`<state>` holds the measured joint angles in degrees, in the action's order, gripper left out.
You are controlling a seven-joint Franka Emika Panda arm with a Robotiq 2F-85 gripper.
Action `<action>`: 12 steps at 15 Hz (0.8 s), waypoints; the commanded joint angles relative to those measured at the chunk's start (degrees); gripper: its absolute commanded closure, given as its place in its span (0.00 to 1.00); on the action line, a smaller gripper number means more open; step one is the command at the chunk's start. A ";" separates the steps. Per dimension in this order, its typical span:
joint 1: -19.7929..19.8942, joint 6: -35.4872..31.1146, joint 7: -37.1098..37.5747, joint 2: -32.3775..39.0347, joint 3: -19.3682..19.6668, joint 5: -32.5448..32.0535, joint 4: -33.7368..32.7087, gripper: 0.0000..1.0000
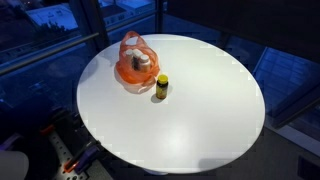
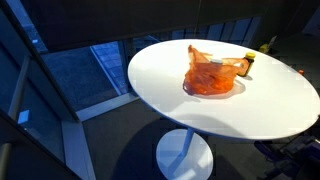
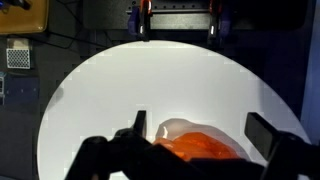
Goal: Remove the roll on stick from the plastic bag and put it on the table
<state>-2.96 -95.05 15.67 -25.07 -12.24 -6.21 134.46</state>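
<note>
An orange plastic bag (image 1: 134, 66) lies on the round white table (image 1: 200, 120), left of its middle; it also shows in an exterior view (image 2: 213, 76). A pale object (image 1: 142, 61) shows inside the bag's open top; I cannot tell whether it is the roll-on stick. In the wrist view my gripper (image 3: 200, 130) is open and empty, its two dark fingers on either side of the bag (image 3: 195, 147), above it. The gripper does not show in either exterior view.
A small dark bottle with a yellow cap (image 1: 161, 87) stands upright on the table right beside the bag, also in an exterior view (image 2: 249, 63). Dark windows and floor surround the table. Equipment with orange parts (image 3: 180, 18) sits beyond the near left table edge.
</note>
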 commanded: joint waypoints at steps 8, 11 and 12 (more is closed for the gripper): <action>-0.03 -4.49 8.42 18.30 2.21 -0.44 -12.97 0.00; -0.21 -9.61 9.88 20.88 3.14 -0.78 -13.48 0.00; -0.23 -11.74 10.43 21.43 3.49 -0.63 -13.30 0.00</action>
<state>-2.78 -103.19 23.59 -5.98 -9.87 -6.21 122.83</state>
